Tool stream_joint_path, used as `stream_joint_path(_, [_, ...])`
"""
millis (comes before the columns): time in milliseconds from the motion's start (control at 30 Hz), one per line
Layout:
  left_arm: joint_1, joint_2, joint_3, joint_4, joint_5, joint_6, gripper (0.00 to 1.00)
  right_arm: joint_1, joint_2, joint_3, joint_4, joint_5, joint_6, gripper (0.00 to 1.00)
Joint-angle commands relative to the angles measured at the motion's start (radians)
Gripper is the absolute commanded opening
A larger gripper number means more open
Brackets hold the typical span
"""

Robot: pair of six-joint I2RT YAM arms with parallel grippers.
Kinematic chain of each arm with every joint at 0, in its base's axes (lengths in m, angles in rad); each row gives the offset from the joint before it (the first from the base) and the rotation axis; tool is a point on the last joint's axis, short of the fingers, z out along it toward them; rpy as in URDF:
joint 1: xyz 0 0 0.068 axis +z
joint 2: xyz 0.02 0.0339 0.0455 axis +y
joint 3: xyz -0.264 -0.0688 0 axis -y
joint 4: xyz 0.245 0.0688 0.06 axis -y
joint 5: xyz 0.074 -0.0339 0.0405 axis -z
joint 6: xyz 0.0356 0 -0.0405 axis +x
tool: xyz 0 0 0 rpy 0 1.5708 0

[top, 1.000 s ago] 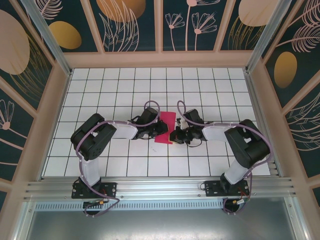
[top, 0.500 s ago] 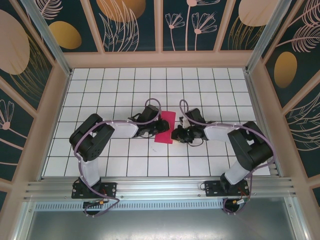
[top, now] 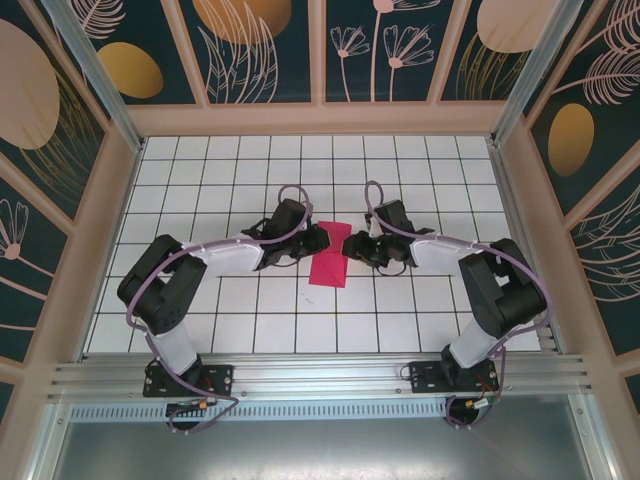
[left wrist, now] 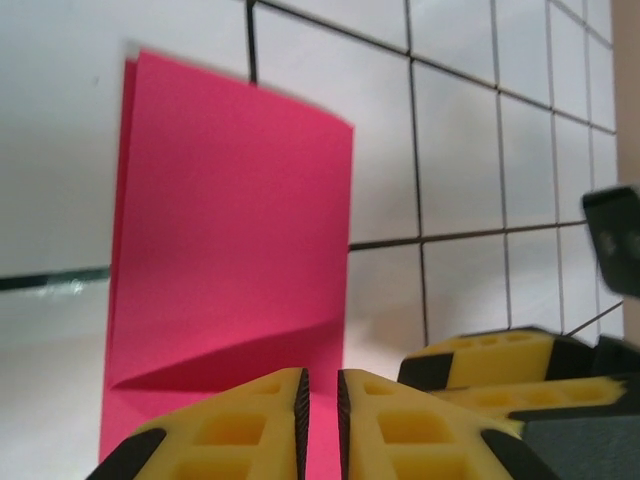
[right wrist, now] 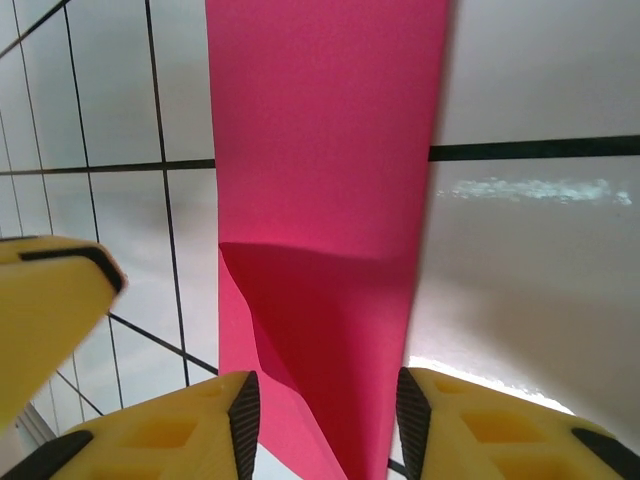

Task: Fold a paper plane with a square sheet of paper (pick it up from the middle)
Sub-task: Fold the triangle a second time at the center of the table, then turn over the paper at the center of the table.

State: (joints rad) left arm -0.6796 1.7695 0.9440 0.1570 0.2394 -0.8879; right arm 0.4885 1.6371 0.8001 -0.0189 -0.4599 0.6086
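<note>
In the view from above, the square sheet of paper [top: 331,270] lay as a folded pink rectangle on the white grid table [top: 200,180], about midway between the two arms. The left gripper [top: 320,243] and the right gripper [top: 351,246] met at its far end, one from each side and close together. I think they stood so because making a crease needs one tool to hold the sheet while the other works on it.

In the left wrist view, the yellow fingers [left wrist: 220,440] were pressed almost together, with only a thin slit between them, and pink showed in that slit. The end of the paper nearest to them rose a little from the table and threw a dark wedge of shadow. From this I judge that this tool was above the paper and not pinching it. The rest of the sheet lay flat, with its edges nearly matching.

In the right wrist view, the fingers [right wrist: 480,430] were spread wide and stood on both sides of the pink strip. I could not see either pad touching it. A lifted flap lay between them. Probably the jaws were set so in order to take this flap. No pointed nose was made yet, so the plane was at an early stage.
</note>
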Motion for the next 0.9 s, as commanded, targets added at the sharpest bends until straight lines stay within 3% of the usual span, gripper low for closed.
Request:
stream_joint_path(0, [0.001,0.034,-0.008,0.013,0.032,-0.005,0.18,0.020,0.026,0.046,-0.005,0.020,-0.013,0.45])
stream_joint_path(500, [-0.001,0.131,0.019,0.018,0.043,-0.013,0.16,0.024,0.144,0.106,-0.040,0.079,0.010,0.45])
stream_joint_path(867, [0.000,0.135,-0.006,0.029,0.047,-0.016,0.15,0.024,0.171,0.098,0.015,0.022,0.041,0.38])
